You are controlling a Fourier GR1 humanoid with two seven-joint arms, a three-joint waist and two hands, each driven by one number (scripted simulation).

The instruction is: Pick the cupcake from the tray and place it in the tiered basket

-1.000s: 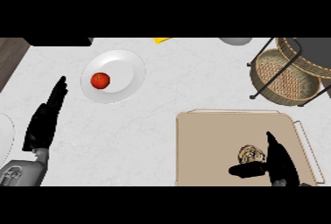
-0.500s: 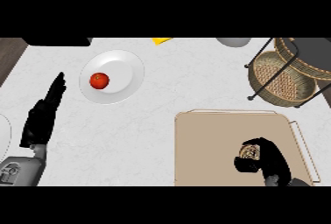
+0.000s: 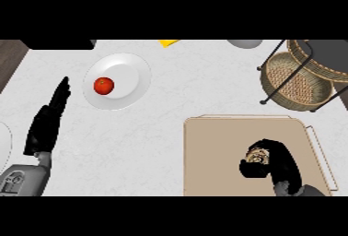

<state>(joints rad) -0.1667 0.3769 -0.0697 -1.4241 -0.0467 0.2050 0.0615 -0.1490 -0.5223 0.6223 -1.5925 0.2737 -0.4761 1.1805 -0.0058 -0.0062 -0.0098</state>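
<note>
The cupcake (image 3: 259, 156), brown with pale swirled frosting, sits on the tan tray (image 3: 217, 156) at the lower right. My right hand (image 3: 279, 161) is curled round it, fingers on its far side and thumb on its near left, hiding most of it. The woven tiered basket (image 3: 299, 80) on a black wire frame stands at the upper right, beyond the tray. My left hand (image 3: 48, 122) rests open at the left edge, fingers straight and pointing away, holding nothing.
A white plate (image 3: 129, 69) with a red tomato (image 3: 103, 85) lies at the upper left. A yellow object (image 3: 169, 42) and a grey bowl (image 3: 245, 43) sit at the far edge. Another white plate's rim (image 3: 3, 143) shows at the left border.
My right hand went from open above the cupcake to curled round it. The left hand has barely moved.
</note>
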